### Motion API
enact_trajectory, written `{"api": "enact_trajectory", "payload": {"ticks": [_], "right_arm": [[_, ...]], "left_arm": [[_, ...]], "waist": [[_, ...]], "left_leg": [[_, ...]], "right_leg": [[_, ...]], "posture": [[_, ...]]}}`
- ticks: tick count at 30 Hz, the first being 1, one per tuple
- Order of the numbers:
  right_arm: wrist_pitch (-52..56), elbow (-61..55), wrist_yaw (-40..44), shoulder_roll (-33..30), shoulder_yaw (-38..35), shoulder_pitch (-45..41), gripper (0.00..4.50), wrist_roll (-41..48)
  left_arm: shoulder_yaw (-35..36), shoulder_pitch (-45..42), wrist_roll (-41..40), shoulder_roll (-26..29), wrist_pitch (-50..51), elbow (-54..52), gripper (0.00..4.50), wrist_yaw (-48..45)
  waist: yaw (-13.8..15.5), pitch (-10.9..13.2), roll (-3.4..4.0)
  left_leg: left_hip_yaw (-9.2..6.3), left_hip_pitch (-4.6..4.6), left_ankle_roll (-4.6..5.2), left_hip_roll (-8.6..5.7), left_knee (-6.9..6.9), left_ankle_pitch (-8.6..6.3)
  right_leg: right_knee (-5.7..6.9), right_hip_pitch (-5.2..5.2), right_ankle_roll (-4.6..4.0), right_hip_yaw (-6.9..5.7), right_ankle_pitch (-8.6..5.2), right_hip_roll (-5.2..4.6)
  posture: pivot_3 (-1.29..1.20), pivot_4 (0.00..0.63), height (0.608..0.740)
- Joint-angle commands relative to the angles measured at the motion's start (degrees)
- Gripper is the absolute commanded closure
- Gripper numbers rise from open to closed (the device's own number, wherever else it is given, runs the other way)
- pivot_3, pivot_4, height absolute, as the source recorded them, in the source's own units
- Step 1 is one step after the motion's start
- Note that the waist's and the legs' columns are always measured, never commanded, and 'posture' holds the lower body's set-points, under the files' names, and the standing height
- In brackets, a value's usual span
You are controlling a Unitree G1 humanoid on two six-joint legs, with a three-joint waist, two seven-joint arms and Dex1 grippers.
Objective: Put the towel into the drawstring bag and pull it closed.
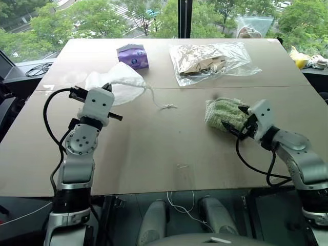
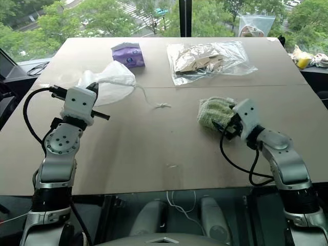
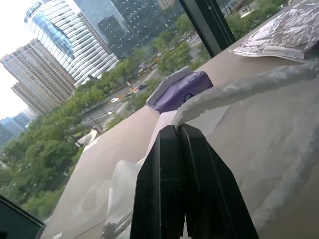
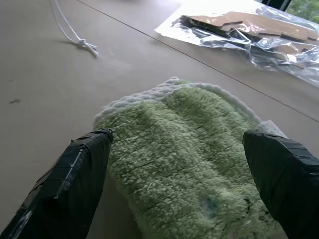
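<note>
A broad tan table (image 1: 154,154) is seen from above, crossed by a thin seam about halfway back. A white cable (image 1: 179,205) hangs below its near edge.

Nearest on the right, the right claw (image 4: 184,164) is held wide open, one black finger on each side of the towel (image 1: 224,114), with nothing gripped. The towel, light green and fluffy with a pale edge, lies flat on the table just ahead of the seam.

On the left, the left claw (image 3: 180,149) is raised above the table with its two fingers pressed together on a fold of the drawstring bag (image 1: 120,82). The bag, translucent white, is drawn up at that pinched point and spreads down onto the table behind it. Its contents cannot be made out. A thin white cord (image 1: 159,100) is trailed from the bag to a small knot (image 1: 168,106) lying on the table between the two claws.

Farther back, a purple tissue pack (image 1: 133,56) lies beside the bag, and a clear plastic bag (image 1: 212,60) holding brown card-like pieces is spread to its right. A second clear bag (image 1: 252,25), partly cut off, stands at the far edge.

Beyond the table, windows with a dark upright frame (image 1: 184,18) look out on green trees and, in the left wrist view, tall buildings (image 3: 65,45).
</note>
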Motion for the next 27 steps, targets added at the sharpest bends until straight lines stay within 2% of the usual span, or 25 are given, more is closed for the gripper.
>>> {"api": "enact_trajectory", "payload": {"ticks": [1,5,10,16,22,24,27], "right_arm": [[0.85,2.65,-5.24,3.23,-1.04,-3.78,0.00,-1.52],[8.08,3.93,-8.95,7.08,-2.77,-5.14,0.00,0.00],[14.93,4.29,-7.67,5.38,2.65,-3.23,0.00,-2.73],[13.42,10.35,-14.13,2.97,3.97,-6.69,0.00,-11.51],[7.83,13.45,-15.13,-2.72,10.75,-7.75,0.00,-21.50],[9.73,13.27,-16.31,-1.58,9.94,-7.45,0.00,-21.93],[16.85,13.08,-18.36,3.34,4.70,-6.93,0.00,-18.40]], "left_arm": [[-0.05,-1.50,-0.39,0.18,-0.40,-0.96,4.46,-0.42],[0.01,-1.49,-0.55,0.11,-0.38,-0.52,4.46,-0.72],[0.26,-1.12,-1.32,-0.58,0.30,-0.37,4.46,-0.59],[0.30,-0.92,-1.46,-1.09,0.61,-0.45,4.46,-0.70],[-0.15,-1.18,-1.76,-1.10,0.41,0.23,4.46,-0.96],[-0.24,-1.27,-1.86,-1.12,0.39,0.32,4.46,-1.07],[-0.35,-1.24,-2.02,-1.13,0.31,0.41,4.46,-1.26]], "waist": [[-0.11,0.00,0.00],[-0.02,0.00,0.00],[0.14,0.00,0.00],[0.01,-0.05,-0.06],[0.58,-0.15,-0.23],[0.56,-0.16,-0.24],[0.53,-0.24,-0.37]], "left_leg": [[0.00,0.00,0.00,0.00,0.00,0.00],[-0.03,0.00,0.00,0.00,-0.01,0.00],[-0.06,-0.06,0.00,-0.03,-0.03,0.00],[-0.06,0.07,0.01,-0.01,0.03,0.00],[-0.09,0.08,0.01,-0.06,0.35,0.01],[-0.10,0.08,0.01,-0.06,0.34,0.01],[-0.15,0.10,0.01,-0.04,0.32,0.01]], "right_leg": [[0.01,0.00,0.00,0.00,0.00,0.01],[0.08,-0.01,0.09,0.00,0.06,0.01],[0.03,-0.01,0.19,-0.01,0.13,-0.02],[0.10,0.04,0.00,-0.02,0.00,0.01],[0.03,0.28,0.00,-0.03,0.00,-0.03],[0.03,0.29,0.00,-0.03,0.00,-0.03],[0.05,0.29,0.00,-0.06,0.00,-0.01]], "posture": [[0.00,0.150,0.740],[0.00,0.150,0.740],[0.00,0.150,0.740],[0.00,0.150,0.740],[0.00,0.150,0.740],[0.00,0.150,0.740],[0.00,0.150,0.740]]}}
